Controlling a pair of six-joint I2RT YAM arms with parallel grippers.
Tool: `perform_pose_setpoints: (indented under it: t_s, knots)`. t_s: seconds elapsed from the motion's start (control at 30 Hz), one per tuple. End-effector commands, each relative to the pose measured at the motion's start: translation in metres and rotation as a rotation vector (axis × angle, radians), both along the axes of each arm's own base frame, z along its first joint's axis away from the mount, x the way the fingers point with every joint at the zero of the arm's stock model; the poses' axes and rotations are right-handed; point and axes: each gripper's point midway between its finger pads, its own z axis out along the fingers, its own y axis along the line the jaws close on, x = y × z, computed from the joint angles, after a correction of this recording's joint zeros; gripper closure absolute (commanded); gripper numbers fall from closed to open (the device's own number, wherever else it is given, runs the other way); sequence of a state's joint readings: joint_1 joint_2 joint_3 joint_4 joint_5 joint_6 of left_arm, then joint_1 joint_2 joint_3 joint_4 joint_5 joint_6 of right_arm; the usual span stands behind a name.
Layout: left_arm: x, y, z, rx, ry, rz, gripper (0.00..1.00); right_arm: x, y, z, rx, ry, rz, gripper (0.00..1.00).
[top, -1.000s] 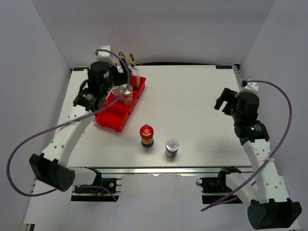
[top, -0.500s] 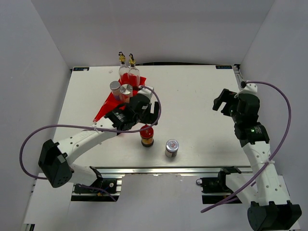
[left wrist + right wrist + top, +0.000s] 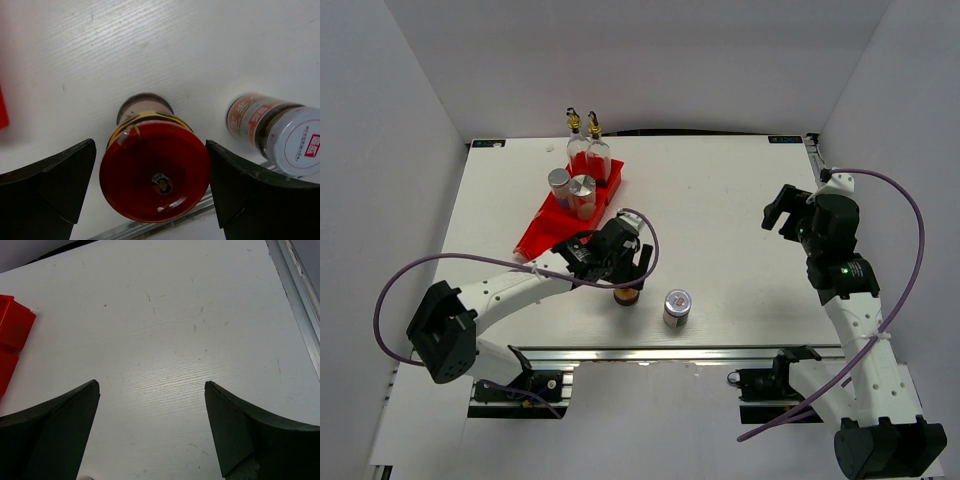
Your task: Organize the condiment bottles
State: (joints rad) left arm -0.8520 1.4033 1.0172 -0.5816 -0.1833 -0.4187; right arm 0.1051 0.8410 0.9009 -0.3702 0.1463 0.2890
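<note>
White walls close in on three sides of a white table. Far left, the red tray lies at an angle. Two glass cruets stand at its far end, and two silver-capped shakers sit just in front of them, inside the tray. Next along, my left fingers are spread as wide as they go, one on each side of the red-lidded jar. That jar stands upright on the table near the front edge. The fingers grip nothing yet, and I cannot tell whether they touch the lid. Just to its right stands the silver-lidded jar, clear of those fingers. Far right, my right fingers hang wide apart above the table, holding nothing.
</note>
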Motion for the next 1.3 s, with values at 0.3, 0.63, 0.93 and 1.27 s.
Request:
perform_pose_setpoints:
  t_s: [0.3,0.63,0.93,1.27]
  knots:
    - [0.006,0.007,0.02,0.05,-0.069,0.035,0.53,0.005,-0.004,-0.001,0.001,0.005,-0.03,0.11]
    - [0.062,0.052,0.153,0.009,-0.48,0.396,1.0,0.007,-0.001,-0.006,0.007,0.012,-0.013,0.11]
    - [0.112,0.141,0.196,-0.028,-0.579,0.739,1.0,0.009,-0.006,-0.008,-0.014,0.02,-0.033,0.11]
    - [0.128,0.184,0.162,-0.106,-0.539,0.837,0.98,0.011,-0.009,-0.015,-0.022,0.058,-0.055,0.11]
